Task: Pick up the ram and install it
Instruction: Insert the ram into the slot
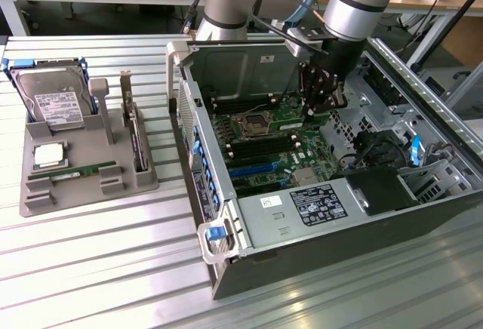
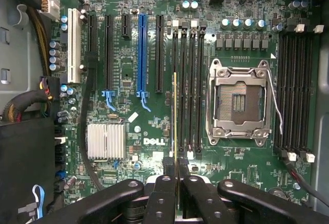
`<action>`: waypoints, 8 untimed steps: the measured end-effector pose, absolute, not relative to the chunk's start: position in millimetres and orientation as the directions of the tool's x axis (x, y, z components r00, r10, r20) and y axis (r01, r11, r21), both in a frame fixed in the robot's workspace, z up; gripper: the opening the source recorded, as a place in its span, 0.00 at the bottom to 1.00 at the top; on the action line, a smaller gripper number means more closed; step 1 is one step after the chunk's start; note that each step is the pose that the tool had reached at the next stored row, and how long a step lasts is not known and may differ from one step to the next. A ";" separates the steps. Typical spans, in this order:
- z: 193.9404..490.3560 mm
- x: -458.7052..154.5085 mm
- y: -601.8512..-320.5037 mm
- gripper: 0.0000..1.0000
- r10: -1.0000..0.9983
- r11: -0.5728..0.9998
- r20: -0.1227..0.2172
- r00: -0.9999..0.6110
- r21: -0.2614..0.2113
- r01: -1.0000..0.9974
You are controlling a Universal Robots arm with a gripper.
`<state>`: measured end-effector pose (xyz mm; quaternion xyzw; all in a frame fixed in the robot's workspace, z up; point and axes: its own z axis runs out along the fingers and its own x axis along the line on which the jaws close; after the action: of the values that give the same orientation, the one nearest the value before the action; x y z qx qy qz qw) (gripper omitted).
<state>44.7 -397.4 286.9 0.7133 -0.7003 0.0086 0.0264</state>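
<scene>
Matt black jaws, a glossy green motherboard [image 2: 154, 131], a bare grey metal case [image 1: 302, 231], a ribbed, shiny metal table [image 1: 98, 269].

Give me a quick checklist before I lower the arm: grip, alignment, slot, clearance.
1. Grip: gripper shut on the ram, seen edge-on: ok.
2. Alignment: ram runs parallel to the memory slots beside the CPU socket: ok.
3. Slots free of other sticks: ok.
4. Which exact slot lies under the ram: cannot tell.
5. Height left above the slot: cannot tell.
6. Slot latches open: cannot tell.
</scene>
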 end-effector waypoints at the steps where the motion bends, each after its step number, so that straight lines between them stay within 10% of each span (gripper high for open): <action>1: 286.6 44.7 -397.4 0.12 -0.999 -0.018 0.049 0.019 0.026 -1.000; 8: 284.6 44.7 -397.4 0.12 -0.999 -0.018 0.049 0.019 0.026 -1.000</action>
<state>44.7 -397.4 284.6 0.7133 -0.7003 0.0086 0.0264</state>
